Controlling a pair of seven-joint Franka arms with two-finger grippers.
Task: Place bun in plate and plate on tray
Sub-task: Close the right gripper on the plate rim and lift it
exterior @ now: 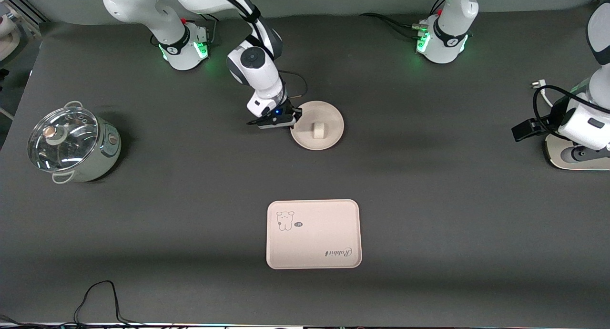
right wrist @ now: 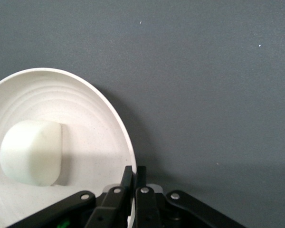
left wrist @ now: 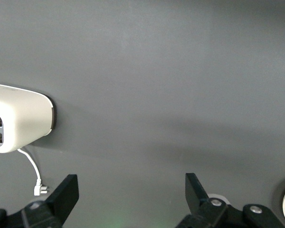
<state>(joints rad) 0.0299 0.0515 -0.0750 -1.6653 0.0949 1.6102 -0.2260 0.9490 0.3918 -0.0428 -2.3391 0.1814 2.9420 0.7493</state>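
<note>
The cream-pink plate (exterior: 329,114) sits mid-table with the off-white bun (exterior: 318,129) resting in it. My right gripper (exterior: 291,124) is at the plate's rim on the side toward the right arm's end, shut on the rim. The right wrist view shows the plate (right wrist: 90,118), the bun (right wrist: 31,152) and my gripper (right wrist: 135,173) pinching the rim. The rabbit tray (exterior: 313,233) lies nearer the front camera than the plate, with nothing on it. My left gripper (left wrist: 132,190) is open and empty, waiting over the table's left-arm end by the toaster.
A glass-lidded pot (exterior: 71,144) stands at the right arm's end. A white toaster (left wrist: 19,124) with a cord and plug (left wrist: 40,190) lies at the left arm's end. A black cable (exterior: 100,298) lies at the front edge.
</note>
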